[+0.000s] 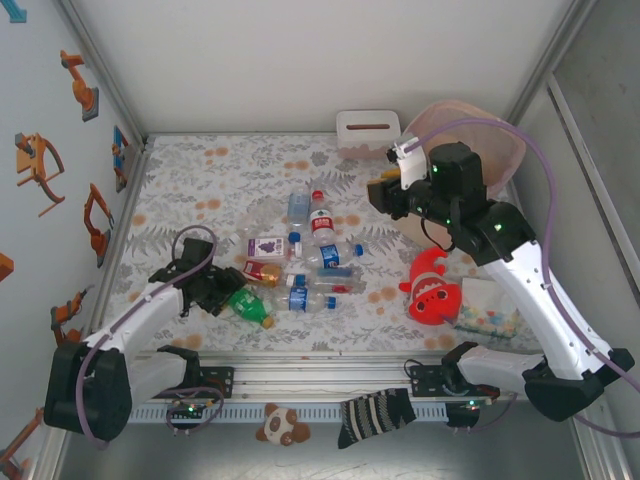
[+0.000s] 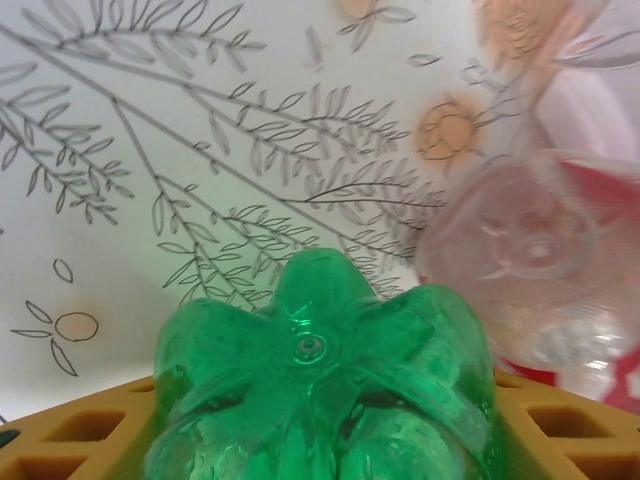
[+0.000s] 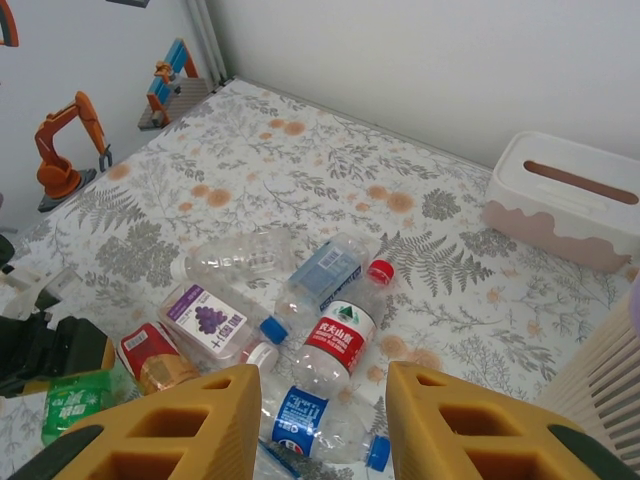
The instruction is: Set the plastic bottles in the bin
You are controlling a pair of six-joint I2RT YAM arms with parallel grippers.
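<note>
Closes left gripper around green bottle [image 1: 250, 306], low on table [image 1: 200, 180]. Holds right gripper [image 1: 383, 192] partly open, empty, raised beside bin [image 1: 510, 165]. Lying clustered mid-table: other plastic bottles [image 1: 312, 262].

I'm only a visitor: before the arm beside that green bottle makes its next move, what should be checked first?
1. Green bottle within the left gripper: ok, its base sits right at a finger pad.
2. Left grip closed: cannot tell.
3. Right gripper open and empty: ok.
4. Bin mouth free: not ok, the right arm seems to hang across it in the top view.
5. Clownfish plush apart from the bottles: ok.
</note>
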